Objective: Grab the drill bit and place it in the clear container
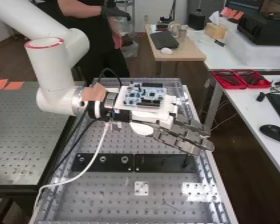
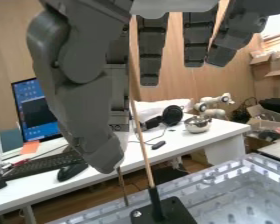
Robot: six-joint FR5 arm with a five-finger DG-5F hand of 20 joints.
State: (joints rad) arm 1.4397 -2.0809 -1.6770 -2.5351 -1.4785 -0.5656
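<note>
The hand (image 2: pixel 91 117) is hanging open, and what looks like the long, thin drill bit (image 2: pixel 143 150) is standing up from the black plate (image 2: pixel 174 212) by the thumb — an early bump could be tipping it.

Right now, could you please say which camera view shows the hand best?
The high view: it shows the hand stretched out over the bench. The wrist view gives a close but cropped look at its fingers.
</note>
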